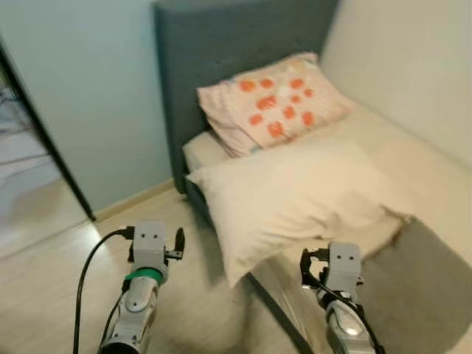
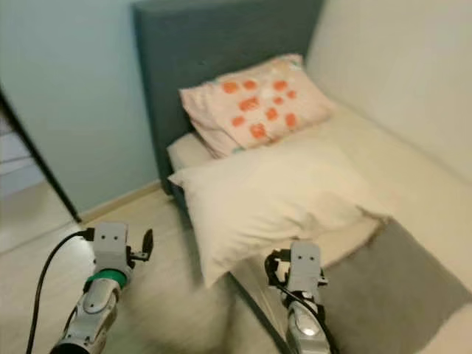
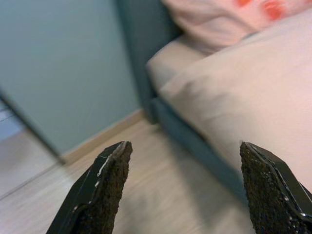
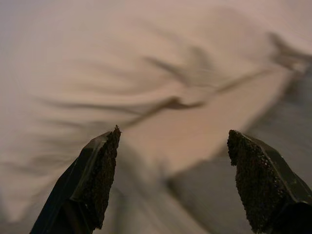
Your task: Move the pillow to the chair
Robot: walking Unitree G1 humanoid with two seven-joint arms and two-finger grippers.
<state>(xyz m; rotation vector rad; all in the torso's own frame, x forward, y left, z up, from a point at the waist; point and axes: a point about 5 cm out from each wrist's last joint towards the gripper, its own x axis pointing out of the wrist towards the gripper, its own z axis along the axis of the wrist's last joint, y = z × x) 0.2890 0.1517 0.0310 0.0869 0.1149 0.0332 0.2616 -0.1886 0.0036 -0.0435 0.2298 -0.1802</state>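
Bedroom corner with grey upholstered bed [image 1: 221, 44]: right gripper [image 4: 170, 170] and left gripper [image 3: 183, 180], both wide open and empty, flank the large cream fabric pillow [image 1: 295, 199] overhanging the mattress edge, presumably positioned for a two-sided grasp.

A bed [image 1: 435, 184] carries a cream pillow [image 1: 295, 195] and a patterned pillow [image 1: 273, 103].

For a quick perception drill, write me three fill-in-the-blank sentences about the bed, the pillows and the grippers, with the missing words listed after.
1. The cream pillow overhangs the bed's edge above the ____.
2. The patterned pillow leans against the grey ____.
3. The left gripper and right gripper both have their fingers ____.

Missing words: floor; headboard; open
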